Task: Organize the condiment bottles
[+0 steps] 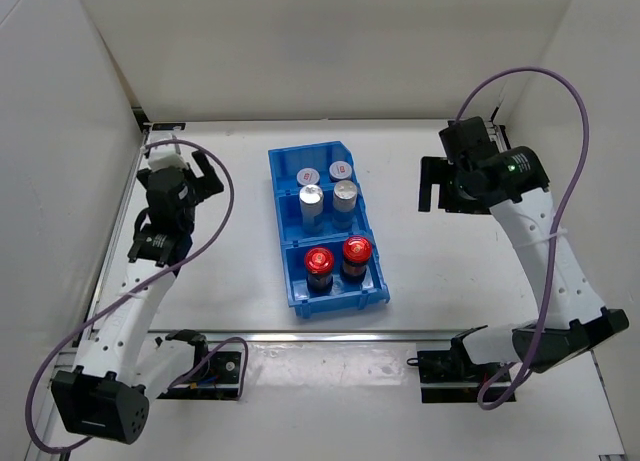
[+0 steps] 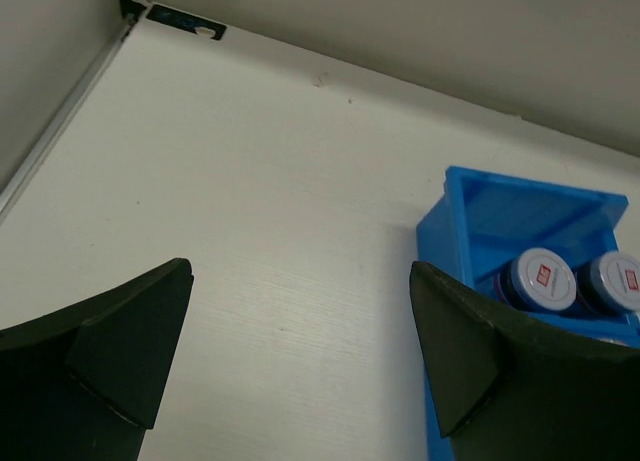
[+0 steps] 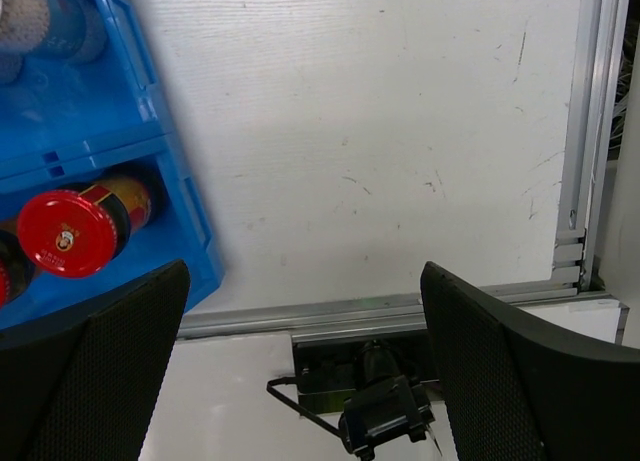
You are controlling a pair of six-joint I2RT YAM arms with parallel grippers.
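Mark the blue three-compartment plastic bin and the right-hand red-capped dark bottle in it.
blue three-compartment plastic bin (image 1: 336, 299), top external view, near front wall.
right-hand red-capped dark bottle (image 1: 357, 248), top external view, centre of its shiny cap.

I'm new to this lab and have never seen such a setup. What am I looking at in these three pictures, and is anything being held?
Two robot arms are bolted at the near edge of a white table. The top picture looks down from above; the other two come from cameras on each wrist, whose dark shapes are that arm's own fingers. The left pincer and right pincer are both open and hold nothing. Between them a blue bin has three compartments: dark bottles with white lids farthest, silver-capped bottles in the middle, red-capped bottles nearest.
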